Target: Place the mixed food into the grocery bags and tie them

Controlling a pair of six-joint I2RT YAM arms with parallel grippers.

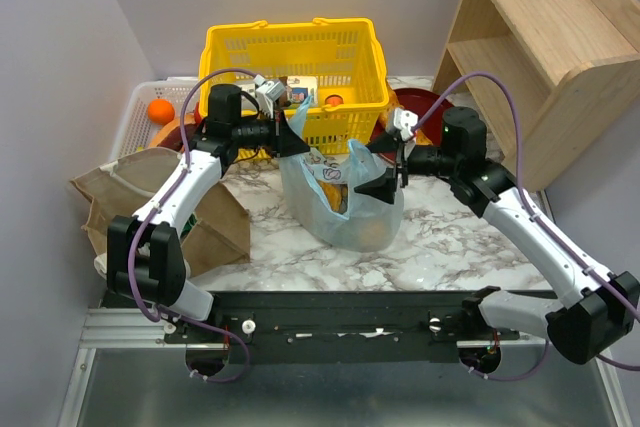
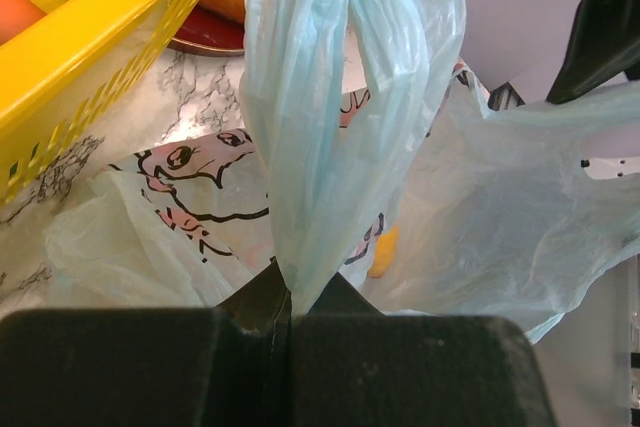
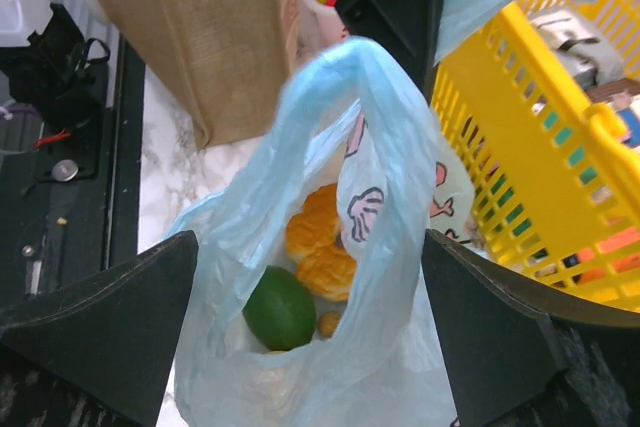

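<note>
You're at tying: left gripper [image 2: 290, 312] pinches one handle [image 2: 310, 147] of the centre-frame blue bag [image 1: 345, 212]; right gripper [image 3: 310, 239], spread, seemingly straddles the other. Close there.

Upright light-blue bag [image 1: 340, 217], fruit [image 3: 281, 309] inside

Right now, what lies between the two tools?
The light-blue bag, in the top view. The left tool is shut on one handle; the right wrist view shows the other handle loop inside the open right tool.
</note>
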